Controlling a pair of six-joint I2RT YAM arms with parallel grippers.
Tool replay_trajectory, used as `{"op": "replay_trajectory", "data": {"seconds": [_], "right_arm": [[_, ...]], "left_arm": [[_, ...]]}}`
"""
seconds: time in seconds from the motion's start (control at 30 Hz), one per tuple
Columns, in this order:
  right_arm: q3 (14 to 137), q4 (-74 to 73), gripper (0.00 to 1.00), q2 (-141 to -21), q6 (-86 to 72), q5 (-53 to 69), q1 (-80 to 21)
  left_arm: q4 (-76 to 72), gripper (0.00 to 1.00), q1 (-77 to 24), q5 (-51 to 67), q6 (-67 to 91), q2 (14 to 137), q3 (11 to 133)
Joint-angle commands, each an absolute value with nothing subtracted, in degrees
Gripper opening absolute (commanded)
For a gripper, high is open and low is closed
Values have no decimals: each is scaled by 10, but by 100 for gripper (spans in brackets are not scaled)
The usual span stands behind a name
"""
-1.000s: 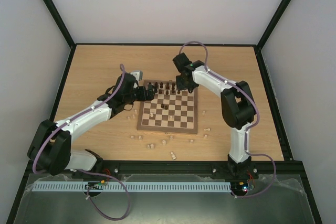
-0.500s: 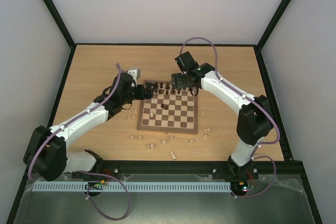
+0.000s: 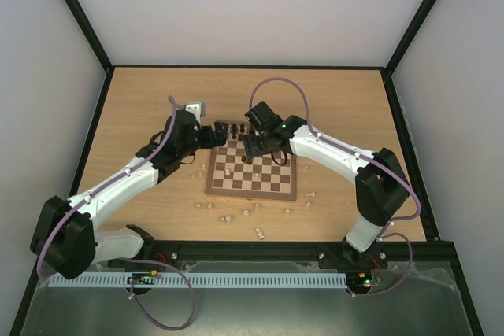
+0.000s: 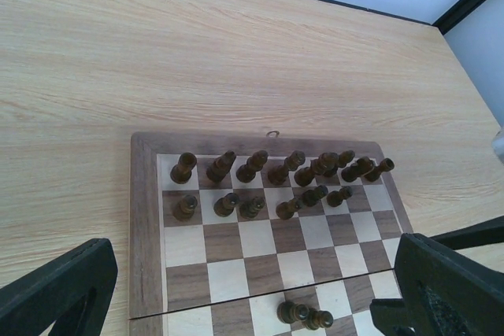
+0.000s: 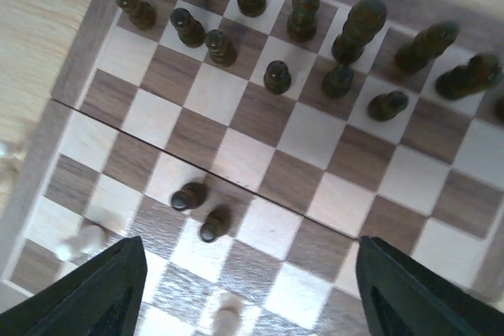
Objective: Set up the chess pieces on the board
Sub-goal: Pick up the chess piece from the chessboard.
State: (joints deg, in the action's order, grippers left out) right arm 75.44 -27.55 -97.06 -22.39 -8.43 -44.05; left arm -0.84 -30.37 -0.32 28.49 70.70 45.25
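The board [image 3: 253,190] lies mid-table. Dark chess pieces [image 4: 253,166] stand in two rows along its far edge. Two more dark pieces [image 5: 200,210] stand close together near the board's middle, and also show in the left wrist view [image 4: 303,315]. A few pale pieces [image 5: 79,241] stand blurred on the near-left squares. My left gripper [image 3: 220,133] hovers open and empty over the board's far-left corner; in its own view [image 4: 252,304] the jaws stand wide apart. My right gripper [image 3: 253,151] hovers open and empty above the board's middle [image 5: 252,297], beside the two stray dark pieces.
Several loose pale pieces lie on the wooden table in front of the board [image 3: 226,219], to its right [image 3: 309,194] and to its left [image 3: 194,164]. Black frame rails edge the table [image 3: 102,116]. The two arms flank the board.
My right gripper has swung from the board's far-right edge leftward and inward to over its middle. My left gripper has drawn back slightly toward the far left.
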Motion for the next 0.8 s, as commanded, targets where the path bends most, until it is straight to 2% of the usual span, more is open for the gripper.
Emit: {"op": "replay_trajectory", "data": {"seconds": [0.0,0.07,0.37,0.77], "right_arm": [[726,-249,67,-972,-231,-70,-450],[712,-240,56,-976,-231,-57,-450],[710,-237,28,-993,-224,-53,-458],[749,-252,26,-1060,-221,-97,-490]], "left_arm": [[-8,100,-305,-14,280,710,450],[-8,99,-306,-15,280,715,453],[-7,100,-305,-7,281,736,459],[-3,100,-306,-9,281,743,464]]}}
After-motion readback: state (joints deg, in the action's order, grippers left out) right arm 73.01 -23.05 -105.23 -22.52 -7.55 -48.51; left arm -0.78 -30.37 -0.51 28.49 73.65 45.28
